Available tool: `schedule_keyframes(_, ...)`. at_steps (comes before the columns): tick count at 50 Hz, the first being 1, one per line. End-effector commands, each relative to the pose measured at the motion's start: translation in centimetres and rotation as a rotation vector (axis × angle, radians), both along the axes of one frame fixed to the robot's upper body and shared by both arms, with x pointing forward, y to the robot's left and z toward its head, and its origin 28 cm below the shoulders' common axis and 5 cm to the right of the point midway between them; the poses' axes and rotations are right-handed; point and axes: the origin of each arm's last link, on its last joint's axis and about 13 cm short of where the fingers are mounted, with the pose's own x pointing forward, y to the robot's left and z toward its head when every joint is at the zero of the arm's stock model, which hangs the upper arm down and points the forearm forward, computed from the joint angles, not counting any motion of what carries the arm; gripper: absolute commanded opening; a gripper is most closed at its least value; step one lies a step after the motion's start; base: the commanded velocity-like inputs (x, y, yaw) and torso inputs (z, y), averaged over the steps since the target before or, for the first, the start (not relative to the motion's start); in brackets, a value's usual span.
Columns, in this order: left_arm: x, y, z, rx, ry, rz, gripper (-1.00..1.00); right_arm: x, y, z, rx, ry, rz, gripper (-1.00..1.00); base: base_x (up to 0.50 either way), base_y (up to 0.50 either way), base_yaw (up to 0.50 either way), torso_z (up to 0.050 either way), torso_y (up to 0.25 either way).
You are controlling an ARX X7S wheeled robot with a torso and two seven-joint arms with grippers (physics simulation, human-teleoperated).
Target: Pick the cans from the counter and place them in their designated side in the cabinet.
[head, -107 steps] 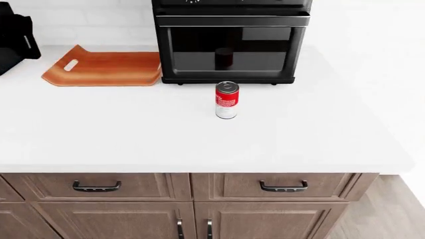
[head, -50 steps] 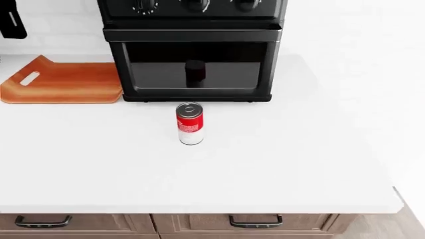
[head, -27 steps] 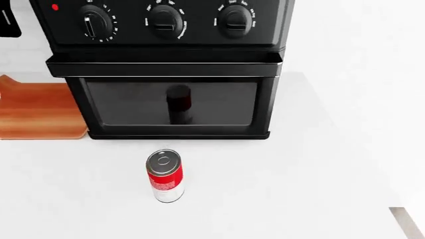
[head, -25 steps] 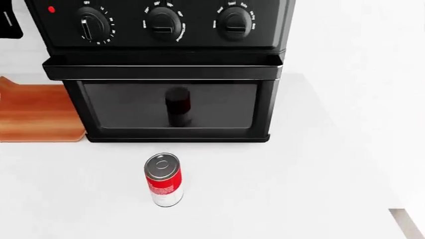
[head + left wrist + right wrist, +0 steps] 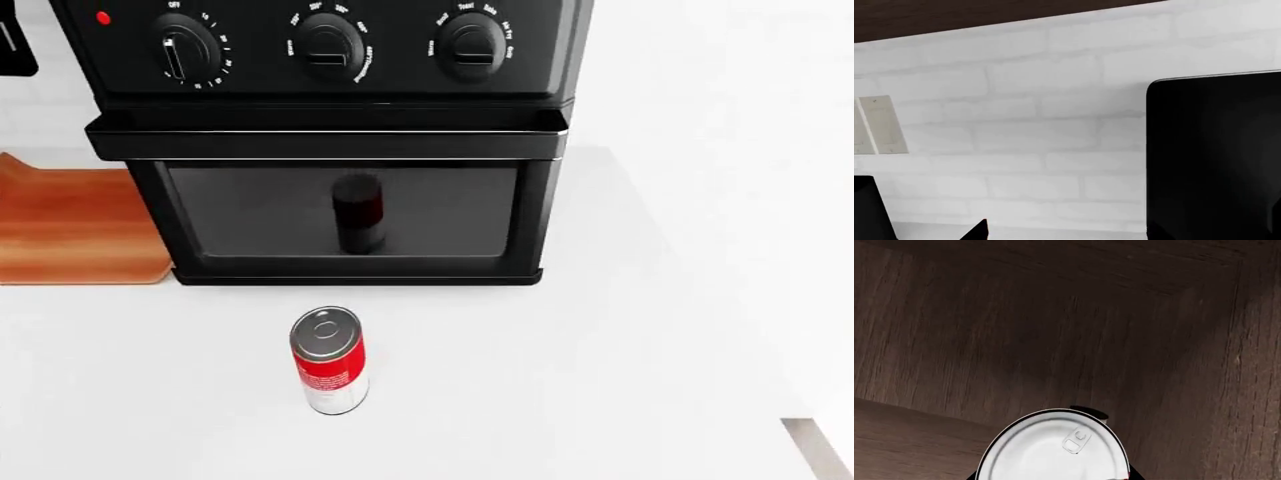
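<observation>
One can (image 5: 1054, 447) is seen lid-up inside the dark wood cabinet (image 5: 1054, 315), prob. being placed, w/ only the fingertips of both grippers visible so grip state can't be told, while the red-white can (image 5: 328, 360) on the counter (image 5: 601, 380) by the oven (image 5: 334, 140) is judged next for pickup.

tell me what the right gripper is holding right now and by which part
It cannot be told. The right wrist view shows a silver can lid close below the camera inside a dark wooden cabinet, but only the fingertips are visible on both sides of the can.
</observation>
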Motion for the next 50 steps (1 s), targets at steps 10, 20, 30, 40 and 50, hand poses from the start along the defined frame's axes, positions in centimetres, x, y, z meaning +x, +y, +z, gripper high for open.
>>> schedule_keyframes(10,0.39,-0.01,-0.17,0.0,-0.004,0.002,1.0,-0.5,-0.01,0.57,-0.017,-0.028,-0.002,-1.0,0.0,0.0,0.0,0.0,0.001)
schedule_keyframes(20,0.42,0.08,-0.32,-0.006,-0.005,0.003,1.0,-0.5,-0.01,0.57,-0.017,-0.028,-0.002,1.0,0.0,0.0,0.0,0.0,0.001)
schedule_keyframes(30,0.88,-0.04,-0.63,-0.007,-0.006,0.002,1.0,-0.5,-0.01,0.57,-0.017,-0.028,-0.002,1.0,0.0,0.0,0.0,0.0,0.0)
schedule_keyframes(40,0.26,0.13,-0.15,-0.005,-0.01,0.003,1.0,-0.5,-0.01,0.57,-0.017,-0.028,-0.002,1.0,0.0,0.0,0.0,0.0,0.0)
schedule_keyframes(50,0.24,0.19,-0.16,-0.008,-0.011,0.003,1.0,-0.5,-0.01,0.57,-0.017,-0.028,-0.002,1.0,-0.01,0.0,0.0,0.0,0.0)
